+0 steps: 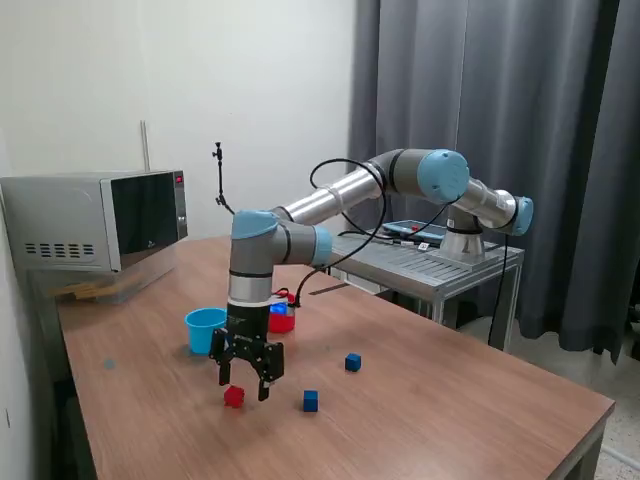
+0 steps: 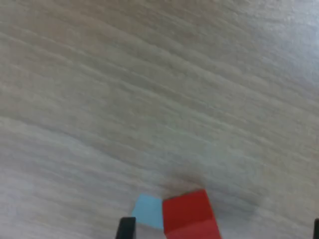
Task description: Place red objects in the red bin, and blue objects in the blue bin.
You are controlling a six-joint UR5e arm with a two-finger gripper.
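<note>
My gripper hangs open just above the wooden table, its fingers standing on either side of a small red cube. In the wrist view that red cube lies between the two dark fingertips, nearer one of them, with the gripper open. Two dark blue cubes lie on the table toward the exterior view's right. The light blue cup stands just behind the gripper. The red cup is partly hidden behind the arm.
A microwave sits at the table's far corner on the exterior view's left. The arm's base stands on a metal stand behind the table. A pale blue patch lies on the wood beside the red cube.
</note>
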